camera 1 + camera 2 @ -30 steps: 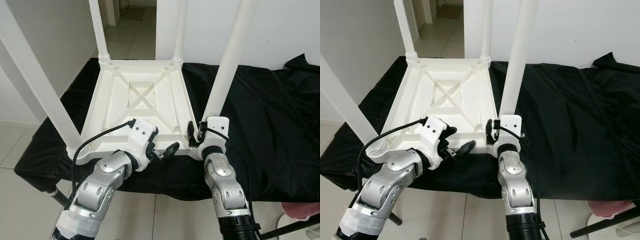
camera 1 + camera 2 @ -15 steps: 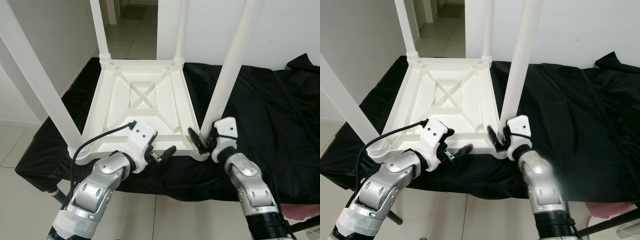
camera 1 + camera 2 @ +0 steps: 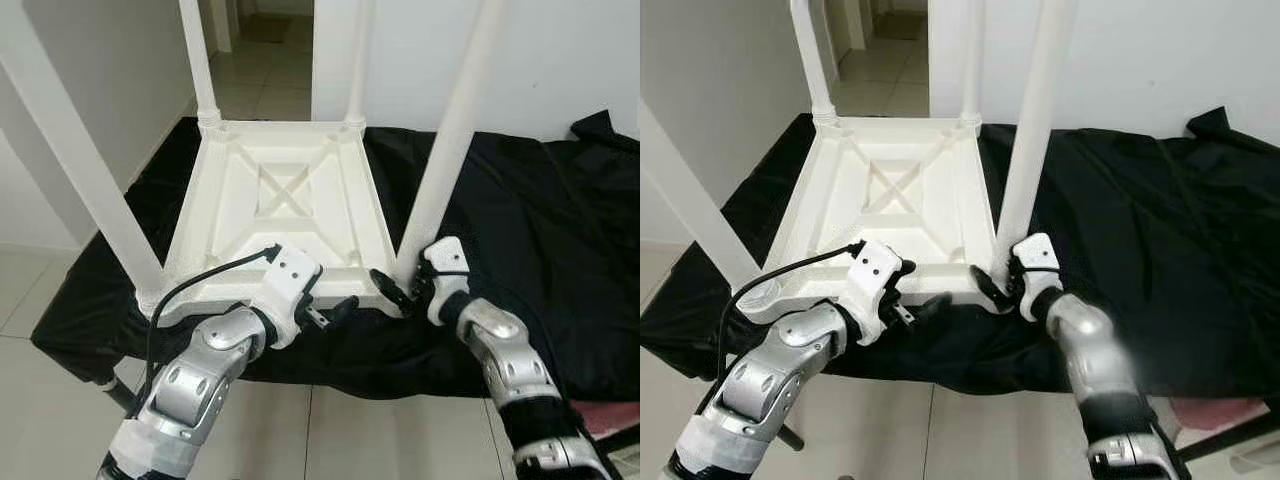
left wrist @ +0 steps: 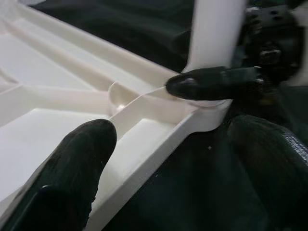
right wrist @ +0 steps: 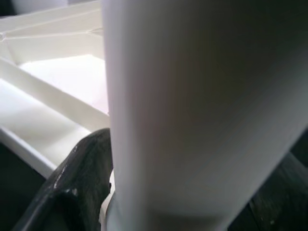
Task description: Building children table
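- Children's table [image 3: 290,200], white plastic, lies upside down on the black-draped tabletop [image 3: 540,210], toward its left end, with four legs standing up from the corners
- Right claw [image 3: 405,290] sits at the base of the near-right leg [image 3: 445,170]; its fingers are spread around the leg at the socket, one dark finger [image 5: 77,178] against the leg's side (whether they actually press it I cannot tell)
- Left claw [image 3: 335,308] hovers at the near rim of the inverted top, fingers apart, one finger [image 4: 72,163] over the ribbed underside and the other out past the edge
- Plastic looks light, stiff and smooth, so likely slippery
- Long legs would lever hard on their sockets; best gripped low on the leg or on the ribbed rim
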Controlling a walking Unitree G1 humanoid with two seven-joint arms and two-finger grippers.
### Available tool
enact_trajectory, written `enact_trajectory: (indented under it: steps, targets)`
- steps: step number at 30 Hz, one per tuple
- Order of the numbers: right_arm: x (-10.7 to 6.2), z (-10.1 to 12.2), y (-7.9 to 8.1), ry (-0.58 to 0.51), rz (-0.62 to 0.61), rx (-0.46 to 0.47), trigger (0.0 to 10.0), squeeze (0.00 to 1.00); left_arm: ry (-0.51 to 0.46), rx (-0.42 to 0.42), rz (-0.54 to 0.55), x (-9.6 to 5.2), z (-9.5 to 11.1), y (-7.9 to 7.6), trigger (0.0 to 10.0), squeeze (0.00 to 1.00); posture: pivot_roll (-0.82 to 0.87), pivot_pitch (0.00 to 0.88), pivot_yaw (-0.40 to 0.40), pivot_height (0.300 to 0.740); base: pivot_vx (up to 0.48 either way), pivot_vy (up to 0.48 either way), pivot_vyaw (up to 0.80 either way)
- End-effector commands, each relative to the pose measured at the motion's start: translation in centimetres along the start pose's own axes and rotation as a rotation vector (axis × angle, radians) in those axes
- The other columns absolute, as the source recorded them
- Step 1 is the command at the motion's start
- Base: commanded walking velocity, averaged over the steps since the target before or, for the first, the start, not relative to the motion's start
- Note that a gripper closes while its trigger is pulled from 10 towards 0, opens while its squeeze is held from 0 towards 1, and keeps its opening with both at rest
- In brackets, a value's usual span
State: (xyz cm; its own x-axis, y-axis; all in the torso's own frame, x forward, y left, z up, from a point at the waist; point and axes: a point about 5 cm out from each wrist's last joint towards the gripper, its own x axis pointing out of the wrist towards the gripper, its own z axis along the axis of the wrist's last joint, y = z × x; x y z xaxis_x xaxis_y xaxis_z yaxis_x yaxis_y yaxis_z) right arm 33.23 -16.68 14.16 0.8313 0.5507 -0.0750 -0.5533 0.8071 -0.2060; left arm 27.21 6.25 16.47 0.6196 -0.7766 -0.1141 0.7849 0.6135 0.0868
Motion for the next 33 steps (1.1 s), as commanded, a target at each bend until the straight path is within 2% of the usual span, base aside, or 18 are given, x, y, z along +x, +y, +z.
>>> enact_trajectory:
  steps: [1, 4, 5, 6, 7, 8, 9, 10, 18, 19, 20, 30, 32, 33]
  targets:
    - [0.7, 0.7, 0.1, -0.014, 0.035, -0.030, 10.0, 0.00, 0.002, 0.019, -0.008, 0.2, 0.1, 0.2, 10.0, 0.00, 0.03, 0.006, -0.006, 0.740, 0.000, 0.000, 0.00]
    - [0.7, 0.8, 0.0, -0.016, 0.044, -0.034, 9.8, 0.00, 0.002, 0.020, -0.006, 0.2, 0.1, 0.2, 10.0, 0.00, 0.03, 0.006, -0.006, 0.740, 0.000, 0.000, 0.00]
    - [0.8, 0.9, 0.0, -0.019, 0.057, -0.036, 8.9, 0.00, 0.000, 0.021, -0.004, 0.1, 0.2, 0.2, 10.0, 0.00, 0.04, 0.003, -0.011, 0.740, 0.000, 0.000, 0.00]
    - [0.8, 0.9, 0.0, -0.019, 0.057, -0.036, 8.9, 0.00, 0.000, 0.021, -0.004, 0.1, 0.2, 0.2, 10.0, 0.00, 0.04, 0.003, -0.011, 0.740, 0.000, 0.000, 0.00]
    - [0.9, 0.9, 0.0, -0.021, 0.072, -0.037, 4.6, 0.00, 0.000, 0.020, -0.004, 0.1, 0.1, 0.2, 10.0, 0.00, 0.04, 0.000, -0.013, 0.740, 0.000, 0.000, 0.00]
    - [0.9, 0.9, 0.1, -0.025, 0.096, -0.037, 2.0, 0.00, 0.003, 0.026, -0.001, 0.0, 0.0, 0.1, 10.0, 0.00, 0.05, 0.000, -0.011, 0.740, 0.000, 0.000, 0.00]
    - [0.9, 0.9, 0.1, -0.025, 0.096, -0.037, 2.0, 0.00, 0.003, 0.026, -0.001, 0.0, 0.0, 0.1, 10.0, 0.00, 0.05, 0.000, -0.011, 0.740, 0.000, 0.000, 0.00]
    - [1.1, 0.9, 0.2, -0.028, 0.121, -0.034, 0.0, 0.00, 0.002, 0.025, 0.001, 0.0, 0.0, 0.1, 10.0, 0.00, 0.05, 0.000, -0.011, 0.740, 0.000, 0.000, 0.00]
    - [0.8, 0.0, 0.3, -0.027, 0.160, -0.021, 0.0, 0.00, 0.006, 0.032, -0.010, 0.2, 0.1, -0.1, 10.0, 0.00, 0.04, 0.000, 0.001, 0.740, 0.000, 0.000, 0.00]
    - [0.6, -0.3, 0.2, -0.022, 0.158, -0.017, 1.9, 0.00, 0.008, 0.033, -0.013, 0.2, 0.0, 0.0, 10.0, 0.00, 0.04, 0.000, 0.007, 0.740, 0.000, 0.000, 0.00]
    - [0.5, -0.5, 0.1, -0.017, 0.148, -0.005, 10.0, 0.00, 0.009, 0.034, -0.015, 0.2, 0.0, 0.0, 10.0, 0.00, 0.04, 0.000, 0.007, 0.740, 0.000, 0.000, 0.00]
    - [-0.1, -0.4, -0.1, -0.016, 0.074, 0.030, 10.0, 0.00, 0.011, 0.035, -0.025, 0.3, 0.0, 0.0, 10.0, 0.00, 0.02, 0.000, 0.017, 0.740, 0.000, 0.000, 0.00]
    - [-0.1, -0.3, 0.1, -0.017, 0.042, 0.027, 10.0, 0.00, 0.011, 0.036, -0.028, 0.3, 0.0, 0.0, 10.0, 0.00, 0.02, 0.000, 0.018, 0.740, 0.000, 0.000, 0.00]
    - [-0.2, -0.3, 0.3, -0.009, -0.025, 0.025, 10.0, 0.00, 0.011, 0.035, -0.031, 0.4, 0.0, 0.0, 10.0, 0.00, 0.01, 0.002, 0.020, 0.740, 0.000, 0.000, 0.00]
